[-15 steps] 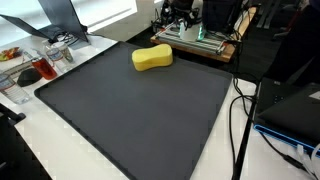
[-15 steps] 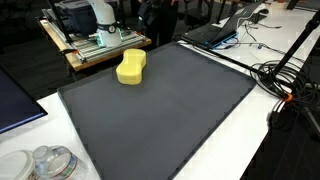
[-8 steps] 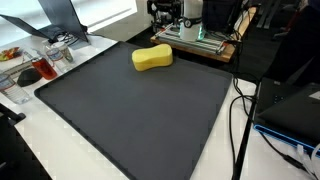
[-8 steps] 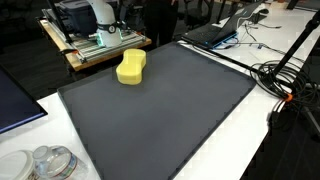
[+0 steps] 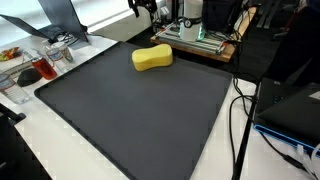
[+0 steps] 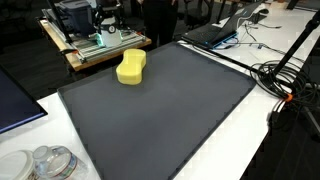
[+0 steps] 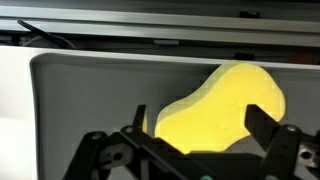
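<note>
A yellow figure-eight sponge (image 5: pixel 152 58) (image 6: pixel 131 67) lies near the far edge of a large dark grey mat (image 5: pixel 130 110) (image 6: pixel 160 110). My gripper (image 5: pixel 143 8) (image 6: pixel 108 15) hangs in the air above the sponge, over the mat. In the wrist view the sponge (image 7: pixel 222 105) fills the space below the gripper (image 7: pixel 196 110), whose black fingers (image 7: pixel 262 127) stand wide apart on either side of it. The gripper is open, holds nothing, and does not touch the sponge.
A wooden platform with a metal frame (image 5: pixel 200 38) (image 6: pixel 95 45) stands behind the mat. Clear plastic containers (image 5: pixel 40 65) (image 6: pixel 45 162) sit by one corner. A laptop (image 6: pixel 215 30) and black cables (image 6: pixel 285 80) (image 5: pixel 240 120) lie along the mat's side.
The gripper has travelled sideways toward the sponge's side. The sponge has stayed put and the jaws have stayed open.
</note>
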You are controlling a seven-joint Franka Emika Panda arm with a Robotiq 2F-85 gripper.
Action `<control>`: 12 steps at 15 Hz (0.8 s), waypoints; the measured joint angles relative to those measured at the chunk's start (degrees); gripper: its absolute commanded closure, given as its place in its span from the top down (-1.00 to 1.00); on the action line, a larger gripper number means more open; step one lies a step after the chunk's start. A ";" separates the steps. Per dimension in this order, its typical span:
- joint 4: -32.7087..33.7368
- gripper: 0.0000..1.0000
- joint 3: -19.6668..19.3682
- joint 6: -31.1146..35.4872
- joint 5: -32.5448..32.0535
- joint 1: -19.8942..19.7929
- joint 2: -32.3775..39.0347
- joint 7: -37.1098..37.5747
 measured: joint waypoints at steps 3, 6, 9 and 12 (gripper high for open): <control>-0.16 1.00 0.20 0.40 -0.08 -0.19 0.00 0.75; 0.42 1.00 -0.73 -1.32 1.56 -0.17 0.64 -1.98; 2.83 1.00 -5.43 -4.93 5.17 -0.28 3.81 -10.85; 6.25 1.00 -10.77 -8.17 9.41 -0.96 8.25 -20.85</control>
